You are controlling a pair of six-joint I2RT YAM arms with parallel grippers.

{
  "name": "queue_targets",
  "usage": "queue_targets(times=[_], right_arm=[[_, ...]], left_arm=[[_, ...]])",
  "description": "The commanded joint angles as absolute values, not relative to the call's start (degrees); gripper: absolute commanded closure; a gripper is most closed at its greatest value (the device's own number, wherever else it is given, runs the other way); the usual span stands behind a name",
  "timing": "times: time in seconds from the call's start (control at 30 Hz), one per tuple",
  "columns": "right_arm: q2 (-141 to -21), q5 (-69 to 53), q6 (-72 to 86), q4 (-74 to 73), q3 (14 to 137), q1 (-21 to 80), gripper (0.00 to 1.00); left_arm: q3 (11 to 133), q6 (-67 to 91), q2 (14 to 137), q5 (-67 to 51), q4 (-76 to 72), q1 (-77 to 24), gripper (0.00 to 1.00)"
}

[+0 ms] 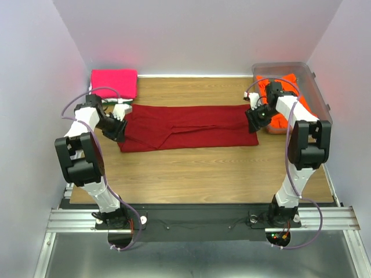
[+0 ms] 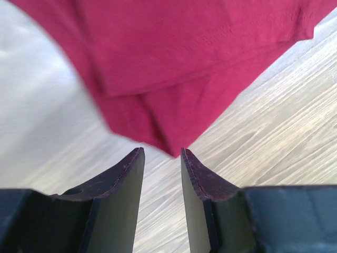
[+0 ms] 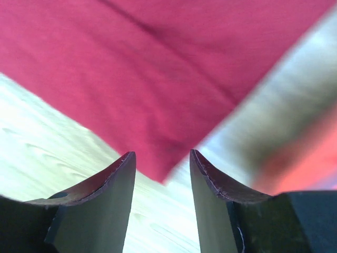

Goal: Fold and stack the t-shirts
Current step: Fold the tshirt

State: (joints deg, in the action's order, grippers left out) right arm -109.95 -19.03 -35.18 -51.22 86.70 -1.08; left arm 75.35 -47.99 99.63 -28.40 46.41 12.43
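Note:
A dark red t-shirt (image 1: pixel 188 126) lies folded into a long band across the middle of the wooden table. My left gripper (image 1: pixel 120 132) is open at its left end; in the left wrist view a corner of the shirt (image 2: pixel 174 74) hangs just beyond the open gripper (image 2: pixel 162 154). My right gripper (image 1: pixel 253 119) is open at the shirt's right end; the right wrist view shows a shirt corner (image 3: pixel 147 79) just ahead of the open gripper (image 3: pixel 160 155). A folded hot pink t-shirt (image 1: pixel 114 83) lies at the back left. An orange t-shirt (image 1: pixel 277 92) sits in the tub.
A clear plastic tub (image 1: pixel 316 87) stands at the back right, right beside my right arm. White walls close in the table on the left, back and right. Bare wood (image 1: pixel 197 174) lies between the shirt and the arm bases.

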Motion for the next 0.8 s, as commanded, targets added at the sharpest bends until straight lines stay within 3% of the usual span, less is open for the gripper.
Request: queue_targets(times=[0.0,0.27,0.3,0.33,0.37,0.43,0.5,0.77], right_arm=[[-111.7,-19.3,-29.2,-48.7,83.2,-1.6,0.48],[-115.8,-16.3,-28.1,-45.9,81.2,-1.6,0.56],[-116.0,-15.6,-28.3,-45.7,80.9,-1.6,0.58],[-115.9,-15.1,-28.8,-45.6,80.3,-1.6,0.65],[-115.8,-15.1,-28.8,-45.6,80.3,-1.6,0.65],[-115.1,-14.9,-29.6,-45.7,79.5,-1.6,0.77],[-113.7,-14.9,-30.4,-45.9,78.5,-1.5,0.85],[-109.0,-10.6,-36.4,-47.0,72.7,-0.3,0.9]], left_arm=[[70.1,-44.4,99.4,-30.1,41.8,12.0,0.55],[64.0,-42.6,102.4,-29.9,36.5,12.0,0.58],[63.1,-43.1,103.1,-29.7,36.6,12.0,0.66],[62.2,-43.9,103.4,-28.5,37.3,12.0,0.91],[62.2,-43.9,103.4,-28.5,37.3,12.0,0.91],[60.3,-46.0,102.1,-27.2,38.9,12.0,1.0],[58.1,-47.6,99.2,-26.5,41.3,12.0,1.0],[49.8,-52.3,88.5,-22.5,46.3,12.0,1.0]])
